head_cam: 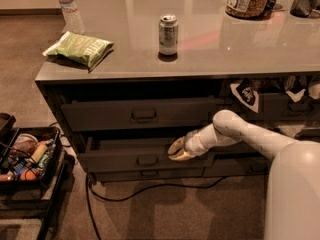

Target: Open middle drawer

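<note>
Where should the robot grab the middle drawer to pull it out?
Grab the small handle on the middle drawer, coming straight at it from the front. The handle sits in the centre of the flat front, so a pull there should slide the drawer out evenly and not crooked. The hand is just right of the handle, by the drawer's top edge.
</note>
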Motion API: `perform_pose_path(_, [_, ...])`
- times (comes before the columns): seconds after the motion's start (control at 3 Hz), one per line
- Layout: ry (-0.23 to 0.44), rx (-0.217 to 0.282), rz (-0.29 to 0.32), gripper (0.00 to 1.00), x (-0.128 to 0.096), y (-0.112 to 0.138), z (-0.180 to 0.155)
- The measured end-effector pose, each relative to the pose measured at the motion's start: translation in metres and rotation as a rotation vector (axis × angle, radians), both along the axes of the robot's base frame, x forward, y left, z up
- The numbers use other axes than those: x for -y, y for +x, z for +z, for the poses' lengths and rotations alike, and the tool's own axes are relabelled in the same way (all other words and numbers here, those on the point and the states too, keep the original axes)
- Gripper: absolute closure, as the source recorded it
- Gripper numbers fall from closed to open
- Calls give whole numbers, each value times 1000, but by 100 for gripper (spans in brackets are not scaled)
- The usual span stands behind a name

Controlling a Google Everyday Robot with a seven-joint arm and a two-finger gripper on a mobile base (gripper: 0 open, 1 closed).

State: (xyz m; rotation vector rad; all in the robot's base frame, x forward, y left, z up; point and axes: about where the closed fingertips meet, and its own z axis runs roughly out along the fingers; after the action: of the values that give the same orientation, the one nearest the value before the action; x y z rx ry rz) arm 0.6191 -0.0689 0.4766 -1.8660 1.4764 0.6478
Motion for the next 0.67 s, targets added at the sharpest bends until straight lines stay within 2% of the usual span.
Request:
perform_pose_path(0.33, [7, 14, 16, 88, -4, 2, -3])
perform_pose_path(0.67, [17, 72, 17, 100, -3, 8, -2])
